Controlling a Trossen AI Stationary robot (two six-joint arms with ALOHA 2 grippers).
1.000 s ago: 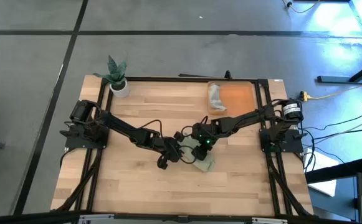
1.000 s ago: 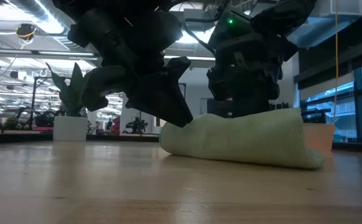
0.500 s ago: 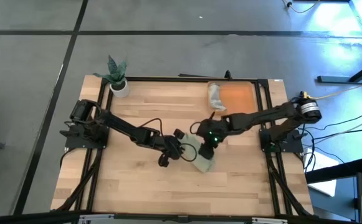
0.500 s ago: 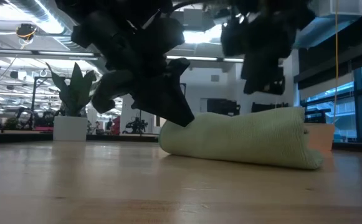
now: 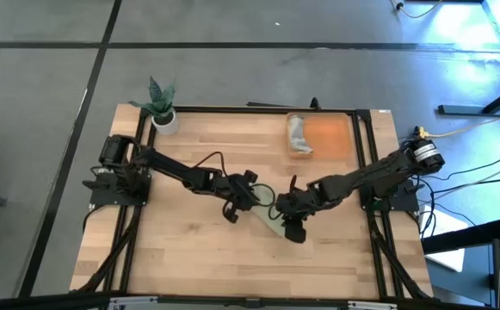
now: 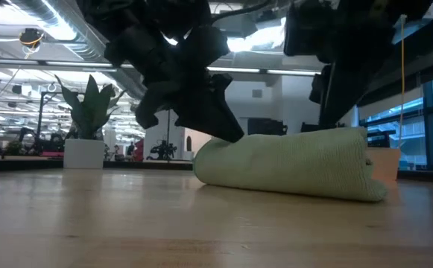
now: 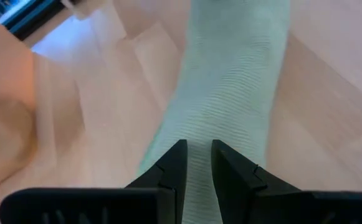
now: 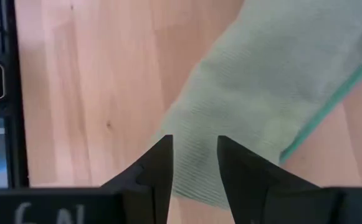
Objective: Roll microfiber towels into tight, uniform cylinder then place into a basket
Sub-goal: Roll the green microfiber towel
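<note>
One wooden desk (image 5: pixel 172 250). Two dark arms meeting near its middle. One orange basket (image 5: pixel 329 136) at the far edge, with one grey towel (image 5: pixel 298 135) bunched along its left side. One green towel (image 6: pixel 291 164), rolled, lying mid-desk. Left jaws (image 7: pixel 197 163) set narrowly apart, tips on one end of the roll; right jaws (image 8: pixel 194 162) spread a little over the other end. One potted plant (image 5: pixel 161 105) at the far left corner.

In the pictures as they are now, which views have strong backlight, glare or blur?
Low view: bright ceiling lights behind leave both arms as dark silhouettes, while the green towel stays readable. High view: blue-white glare on the floor at the top right, the table evenly lit. Left wrist view: soft, with a pale glare patch on the wood. Right wrist view: the towel looks slightly soft.
</note>
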